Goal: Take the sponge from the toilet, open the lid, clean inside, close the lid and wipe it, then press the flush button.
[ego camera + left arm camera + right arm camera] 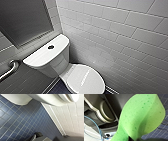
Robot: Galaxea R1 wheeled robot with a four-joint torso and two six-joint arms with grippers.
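The sponge (140, 117) sits closest of all, bright green and speckled, bulging right up against the right wrist camera with the blue-tiled floor (161, 131) well below it. It hangs clear of any surface, and a dark tip shows at its pinched middle, so I take the right pincer (132, 138) to be clamped on it; the grip itself is mostly hidden by the foam.

Looking down from the head, the lid (83, 78) lies flat over the bowl, white and glossy. The button (51, 47) sits dark in the middle of the tank (37, 58) behind it. A rail (10, 68) runs along the grey wall to one side.

So the pick-up looks done and opening the lid is the step in hand. That calls for catching the lid's front edge and swinging it back toward the tank without the sponge dragging or slipping.

The left pincer (37, 136) hangs low over the floor beside the bowl (50, 100), touching nothing I can see. Whether it is open or closed I cannot tell.
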